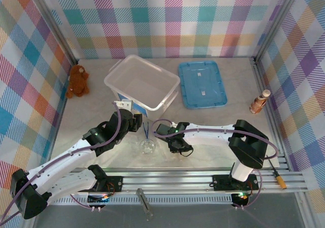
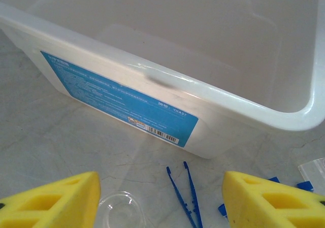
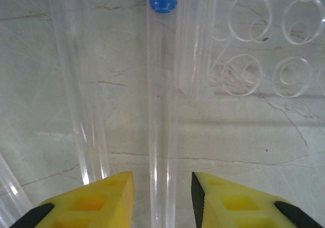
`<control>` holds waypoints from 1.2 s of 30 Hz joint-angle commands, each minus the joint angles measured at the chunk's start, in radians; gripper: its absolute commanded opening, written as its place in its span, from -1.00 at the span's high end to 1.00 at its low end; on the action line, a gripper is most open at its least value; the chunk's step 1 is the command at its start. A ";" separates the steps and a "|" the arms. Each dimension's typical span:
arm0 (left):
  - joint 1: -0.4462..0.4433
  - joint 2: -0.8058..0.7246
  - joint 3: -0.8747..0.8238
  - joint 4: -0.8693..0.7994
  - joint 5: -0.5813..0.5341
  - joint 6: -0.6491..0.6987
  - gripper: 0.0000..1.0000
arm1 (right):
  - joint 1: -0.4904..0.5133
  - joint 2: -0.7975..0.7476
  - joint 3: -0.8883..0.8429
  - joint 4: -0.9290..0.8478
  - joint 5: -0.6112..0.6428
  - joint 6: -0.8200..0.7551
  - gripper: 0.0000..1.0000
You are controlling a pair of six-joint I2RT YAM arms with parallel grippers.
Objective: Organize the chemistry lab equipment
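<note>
One blue-capped test tube [image 3: 161,111], right wrist view, between right gripper [image 3: 162,177] fingers, narrowly apart, untouched; left gripper [image 2: 161,187] wide, empty, above tweezers [image 2: 193,197].

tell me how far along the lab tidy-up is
Done: nothing sits in the bin yet. In hand: the right tool straddles one test tube, jaws not yet touching it. Left: other tubes, rack, tweezers and glass dish lie on the table.

Tub [image 1: 167,99] at back with lid [image 1: 202,84] on its right, teddy bear [image 1: 77,82] far left, bottle [image 1: 260,102] far right, tweezers [image 1: 145,129] and round glassware [image 1: 148,146] before it, test tubes [image 3: 161,111] beside rack [image 3: 264,40].
</note>
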 commanded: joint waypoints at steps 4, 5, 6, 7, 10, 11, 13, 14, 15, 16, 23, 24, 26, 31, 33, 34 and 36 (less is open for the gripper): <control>-0.015 0.022 0.036 0.017 -0.010 -0.011 -0.29 | -0.025 0.024 -0.022 0.029 -0.018 0.002 0.31; -0.014 0.025 0.036 0.018 -0.010 -0.012 -0.29 | -0.028 0.025 -0.024 0.034 -0.022 -0.003 0.32; -0.015 0.028 0.038 0.021 -0.009 -0.011 -0.29 | -0.031 0.025 -0.027 0.040 -0.025 -0.007 0.32; -0.015 0.029 0.037 0.024 -0.008 -0.012 -0.29 | -0.034 0.027 -0.029 0.043 -0.026 -0.009 0.33; -0.015 0.037 0.037 0.028 -0.008 -0.012 -0.29 | -0.040 0.034 -0.032 0.051 -0.032 -0.017 0.36; -0.016 0.038 0.036 0.029 -0.008 -0.012 -0.29 | -0.042 0.036 -0.033 0.050 -0.030 -0.018 0.38; -0.015 0.044 0.037 0.030 -0.005 -0.012 -0.29 | -0.048 0.040 -0.037 0.059 -0.034 -0.022 0.41; -0.014 0.045 0.036 0.030 -0.004 -0.013 -0.29 | -0.048 0.041 -0.039 0.061 -0.036 -0.021 0.42; -0.015 0.047 0.035 0.031 -0.003 -0.013 -0.29 | -0.050 0.043 -0.041 0.065 -0.039 -0.023 0.45; -0.015 0.049 0.037 0.031 -0.002 -0.015 -0.29 | -0.051 0.046 -0.041 0.067 -0.038 -0.024 0.46; -0.014 0.062 0.037 0.026 0.011 -0.026 -0.29 | -0.051 0.061 -0.035 0.079 -0.044 -0.035 0.56; -0.015 0.064 0.036 0.025 0.014 -0.027 -0.29 | -0.051 0.063 -0.035 0.080 -0.045 -0.036 0.57; -0.015 0.064 0.037 0.024 0.020 -0.031 -0.29 | -0.051 0.065 -0.035 0.080 -0.045 -0.040 0.62; -0.015 0.063 0.045 0.012 0.031 -0.036 -0.25 | -0.051 0.020 -0.048 0.082 -0.023 -0.052 0.65; -0.015 0.066 0.051 0.009 0.040 -0.038 -0.25 | -0.051 -0.009 -0.043 0.073 -0.015 -0.060 0.65; -0.015 0.067 0.052 0.008 0.047 -0.041 -0.26 | -0.051 -0.025 -0.036 0.066 -0.012 -0.067 0.65; -0.015 0.067 0.057 0.004 0.054 -0.051 -0.25 | -0.051 -0.052 -0.027 0.056 -0.011 -0.073 0.65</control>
